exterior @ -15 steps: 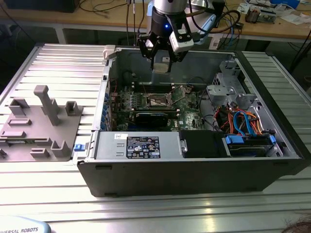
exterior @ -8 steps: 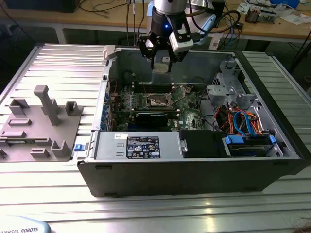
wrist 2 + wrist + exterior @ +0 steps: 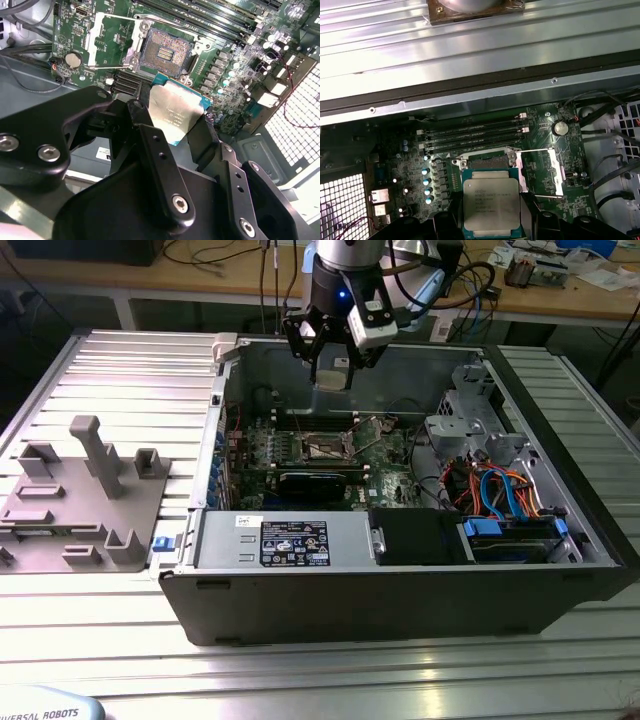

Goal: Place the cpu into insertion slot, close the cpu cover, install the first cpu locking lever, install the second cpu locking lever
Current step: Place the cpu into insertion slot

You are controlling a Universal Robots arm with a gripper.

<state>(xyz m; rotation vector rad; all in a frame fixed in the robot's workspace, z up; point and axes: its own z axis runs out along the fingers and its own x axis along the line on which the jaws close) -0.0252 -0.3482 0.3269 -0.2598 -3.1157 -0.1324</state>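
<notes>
Clamping the cpu [image 3: 176, 106], the claw [image 3: 172, 120] hangs above the insertion slot [image 3: 167, 50].

Grey fixture [image 3: 85, 505] at nine o'clock of the case [image 3: 400, 615], exterior view; inside, labelled box [image 3: 285, 540] at seven, cables [image 3: 505, 490] at three.

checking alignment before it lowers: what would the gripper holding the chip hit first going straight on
Probably the small square insertion slot with dark centre and silvery rim: the black gripper, shut on the flat silver-grey cpu, points toward it with nothing between. Centring is unclear.
</notes>
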